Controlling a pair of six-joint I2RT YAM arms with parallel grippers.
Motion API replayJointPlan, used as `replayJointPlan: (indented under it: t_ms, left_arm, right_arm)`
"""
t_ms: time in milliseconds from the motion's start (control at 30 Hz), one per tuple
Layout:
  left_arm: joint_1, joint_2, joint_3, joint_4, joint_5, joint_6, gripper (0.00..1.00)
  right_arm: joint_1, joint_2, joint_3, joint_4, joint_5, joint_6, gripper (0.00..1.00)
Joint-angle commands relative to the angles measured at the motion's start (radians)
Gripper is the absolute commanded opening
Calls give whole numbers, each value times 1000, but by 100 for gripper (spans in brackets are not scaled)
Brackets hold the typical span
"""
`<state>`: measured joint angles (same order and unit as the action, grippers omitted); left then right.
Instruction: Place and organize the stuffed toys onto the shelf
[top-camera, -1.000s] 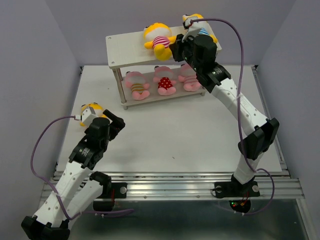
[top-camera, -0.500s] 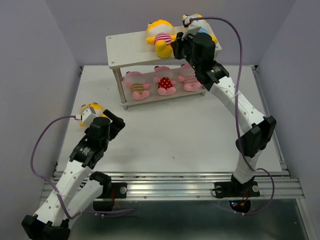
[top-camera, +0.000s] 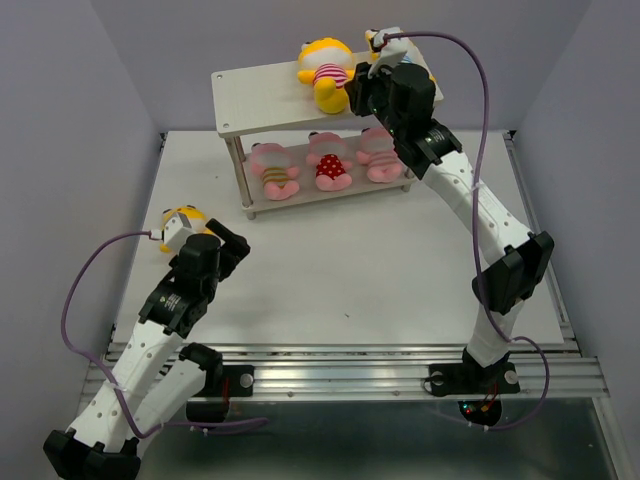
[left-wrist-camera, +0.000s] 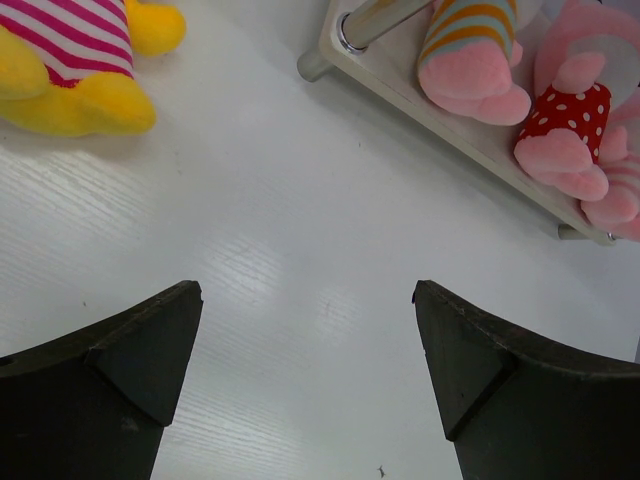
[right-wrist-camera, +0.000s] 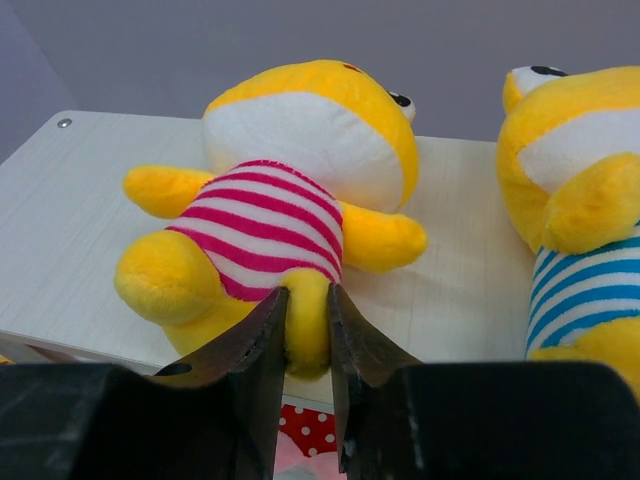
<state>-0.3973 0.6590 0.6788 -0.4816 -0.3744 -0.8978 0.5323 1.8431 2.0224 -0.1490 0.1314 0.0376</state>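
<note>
The right fingers pinch a foot of the fuzzy yellow pink-striped toy on the pale wooden shelf at the far edge of the tabletop. The left fingers, dark wedges, stand apart near the left edge.

White wood-grain table is being boxed in by plain pale lavender-grey walls. Left wall is being seen beside the table's left edge, back wall behind its far edge, right wall beside its right edge. The table's near edge is being bordered by a silver metal rail, with a dark glossy surface below that. The tabletop is being lit softly and evenly, and a pale sheen is being reflected off it.
</note>
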Motion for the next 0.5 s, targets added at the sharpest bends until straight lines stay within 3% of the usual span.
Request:
replayJointPlan:
  t_ms: [0, 100, 467]
  left_arm:
    - [3, 1, 5, 21, -23, 20, 99]
    - [3, 1, 5, 21, -21, 19, 99]
    - [3, 8, 1, 21, -24, 13, 99]
  right_arm:
    - [-11, 5, 56, 40, -19, -18, 31]
    - [-11, 7, 58, 39, -33, -15, 39]
    - [-11, -10, 73, 34, -72, -8, 46]
